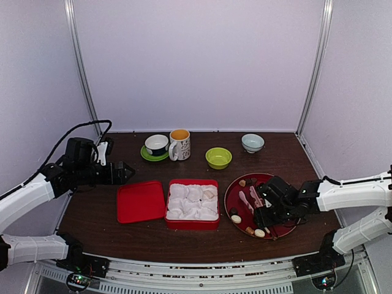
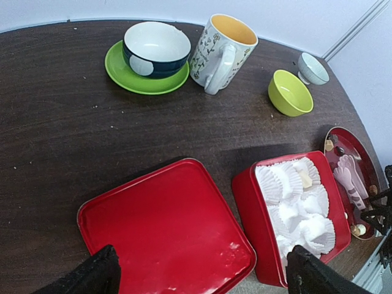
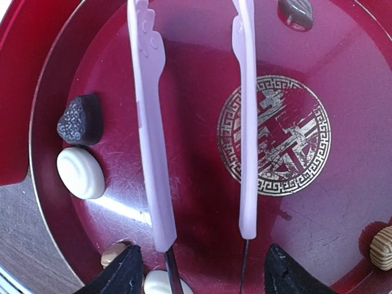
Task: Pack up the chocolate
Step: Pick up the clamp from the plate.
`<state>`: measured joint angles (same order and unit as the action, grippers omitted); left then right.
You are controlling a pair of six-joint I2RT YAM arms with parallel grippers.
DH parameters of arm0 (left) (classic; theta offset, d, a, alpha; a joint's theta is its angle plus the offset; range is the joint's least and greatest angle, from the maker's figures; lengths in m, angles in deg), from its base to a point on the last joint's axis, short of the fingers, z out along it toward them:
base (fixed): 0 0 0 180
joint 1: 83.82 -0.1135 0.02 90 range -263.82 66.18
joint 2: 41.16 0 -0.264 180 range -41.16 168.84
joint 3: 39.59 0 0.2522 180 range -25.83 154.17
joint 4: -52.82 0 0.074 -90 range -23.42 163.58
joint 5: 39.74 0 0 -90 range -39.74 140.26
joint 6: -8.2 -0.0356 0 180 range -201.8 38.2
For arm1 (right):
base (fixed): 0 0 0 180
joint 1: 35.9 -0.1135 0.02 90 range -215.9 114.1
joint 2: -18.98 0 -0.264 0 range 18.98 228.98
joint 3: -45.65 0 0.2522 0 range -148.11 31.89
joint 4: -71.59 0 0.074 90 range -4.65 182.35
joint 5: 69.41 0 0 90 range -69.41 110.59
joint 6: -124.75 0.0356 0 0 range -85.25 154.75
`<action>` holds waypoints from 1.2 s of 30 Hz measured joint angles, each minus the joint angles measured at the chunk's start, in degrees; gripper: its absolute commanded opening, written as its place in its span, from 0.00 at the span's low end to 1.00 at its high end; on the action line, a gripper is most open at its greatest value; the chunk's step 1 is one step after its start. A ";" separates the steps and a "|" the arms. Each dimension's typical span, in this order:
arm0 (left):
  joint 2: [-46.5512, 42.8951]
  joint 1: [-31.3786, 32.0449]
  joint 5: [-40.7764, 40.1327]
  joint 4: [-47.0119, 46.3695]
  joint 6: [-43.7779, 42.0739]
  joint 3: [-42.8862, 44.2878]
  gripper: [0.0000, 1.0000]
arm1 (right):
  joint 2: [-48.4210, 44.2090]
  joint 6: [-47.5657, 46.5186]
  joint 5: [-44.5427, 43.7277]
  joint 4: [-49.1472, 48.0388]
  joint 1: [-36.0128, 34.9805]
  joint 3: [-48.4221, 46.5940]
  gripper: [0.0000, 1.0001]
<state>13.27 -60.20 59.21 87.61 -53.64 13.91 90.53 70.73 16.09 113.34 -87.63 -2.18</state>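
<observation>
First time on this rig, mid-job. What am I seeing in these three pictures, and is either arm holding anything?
Two white robot arms sit at the near edge of the table, each ending in two-finger jaws. The wide picture looks down from above and behind them; the other two come from a camera on each wrist. On the table: an open red tin lined with white paper cups, its lid beside it, a dark red plate with small chocolates and two pink handles, plus a mug and bowls behind. The left arm has its jaws open near the lid; the right arm holds its jaws open astride the pink handles. Nothing looks gripped.
</observation>
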 measured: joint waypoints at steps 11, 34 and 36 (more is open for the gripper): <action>0.00 0.00 0.00 0.02 -0.02 0.00 0.97 | 1.60 1.07 -3.15 -1.25 -2.27 1.11 0.53; -1.51 0.00 -1.86 0.50 -0.63 -0.02 0.96 | -3.52 2.75 -7.15 -0.15 -5.16 2.36 0.29; -1.70 0.00 -2.05 0.55 -0.68 -0.02 0.96 | -4.68 2.38 -6.99 1.27 -5.16 1.31 0.29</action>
<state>11.57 -60.20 57.16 88.16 -54.32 13.89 85.85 73.12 9.10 114.60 -92.79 -0.86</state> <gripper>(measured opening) 0.965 0.297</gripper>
